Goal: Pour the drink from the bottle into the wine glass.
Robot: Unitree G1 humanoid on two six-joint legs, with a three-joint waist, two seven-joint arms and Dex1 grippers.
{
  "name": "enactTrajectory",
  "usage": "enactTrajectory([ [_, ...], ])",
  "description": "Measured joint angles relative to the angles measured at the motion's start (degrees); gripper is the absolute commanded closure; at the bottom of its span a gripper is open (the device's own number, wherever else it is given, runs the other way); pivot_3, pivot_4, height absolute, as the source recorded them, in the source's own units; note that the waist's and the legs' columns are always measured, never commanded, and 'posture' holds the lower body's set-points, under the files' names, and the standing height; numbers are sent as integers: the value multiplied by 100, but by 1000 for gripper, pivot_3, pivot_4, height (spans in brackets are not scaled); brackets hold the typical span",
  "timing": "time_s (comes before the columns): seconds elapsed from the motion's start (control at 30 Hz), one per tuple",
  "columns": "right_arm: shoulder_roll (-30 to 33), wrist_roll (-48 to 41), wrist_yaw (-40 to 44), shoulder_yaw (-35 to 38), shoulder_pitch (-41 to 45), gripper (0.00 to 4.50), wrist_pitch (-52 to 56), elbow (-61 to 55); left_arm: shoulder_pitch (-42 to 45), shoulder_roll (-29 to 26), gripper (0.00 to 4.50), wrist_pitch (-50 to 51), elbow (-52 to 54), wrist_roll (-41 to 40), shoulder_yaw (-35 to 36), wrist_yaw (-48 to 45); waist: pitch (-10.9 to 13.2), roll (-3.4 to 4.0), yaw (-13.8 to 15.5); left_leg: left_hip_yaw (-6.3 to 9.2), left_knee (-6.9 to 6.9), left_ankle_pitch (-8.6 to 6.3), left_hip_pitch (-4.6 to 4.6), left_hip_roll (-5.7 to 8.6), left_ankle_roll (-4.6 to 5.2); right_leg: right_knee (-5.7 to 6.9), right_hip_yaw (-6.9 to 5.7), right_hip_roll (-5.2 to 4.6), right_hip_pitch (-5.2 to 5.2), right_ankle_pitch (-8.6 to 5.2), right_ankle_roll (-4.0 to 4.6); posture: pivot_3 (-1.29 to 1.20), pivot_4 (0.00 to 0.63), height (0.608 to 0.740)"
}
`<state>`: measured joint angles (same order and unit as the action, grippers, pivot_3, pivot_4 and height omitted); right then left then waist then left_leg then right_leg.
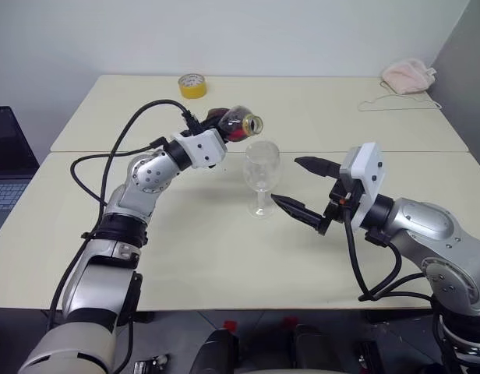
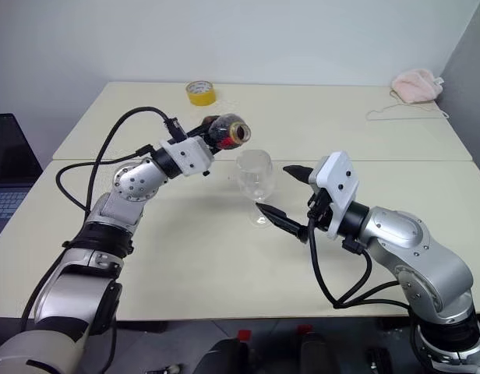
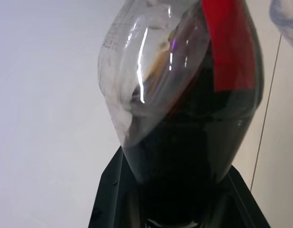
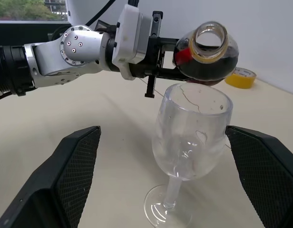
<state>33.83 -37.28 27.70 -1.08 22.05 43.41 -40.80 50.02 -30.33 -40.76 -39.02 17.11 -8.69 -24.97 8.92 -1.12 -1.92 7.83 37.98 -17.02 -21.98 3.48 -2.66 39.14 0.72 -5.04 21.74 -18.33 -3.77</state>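
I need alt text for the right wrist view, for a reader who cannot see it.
The left gripper holds the uncapped bottle tipped above the empty wine glass, which stands on the table just beyond the open right gripper's black fingers. Yellow tape roll lies behind.

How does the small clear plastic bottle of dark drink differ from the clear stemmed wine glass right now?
The small clear plastic bottle is tipped on its side above the table, gripped by the left pincer; the clear stemmed wine glass stands upright on the table just beyond the open right pincer's fingers, untouched. The bottle holds dark drink; the glass looks empty. Both are transparent with open mouths.
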Motion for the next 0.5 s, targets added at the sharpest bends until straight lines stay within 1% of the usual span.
enactTrajectory([
  [0.17,-33,-4,-25,-7,151,0,27,0,73,-98,3742,-219,-230,329,-66,254,0,0,-4,1,0,0,0,0,0,1,-1,0,1,0,0,0,150,740],
  [0.5,-105,-51,-35,-11,171,0,132,0,287,-226,3743,-415,-310,953,-229,789,0,0,-4,0,1,0,-3,2,0,3,0,0,3,0,0,0,150,740],
])
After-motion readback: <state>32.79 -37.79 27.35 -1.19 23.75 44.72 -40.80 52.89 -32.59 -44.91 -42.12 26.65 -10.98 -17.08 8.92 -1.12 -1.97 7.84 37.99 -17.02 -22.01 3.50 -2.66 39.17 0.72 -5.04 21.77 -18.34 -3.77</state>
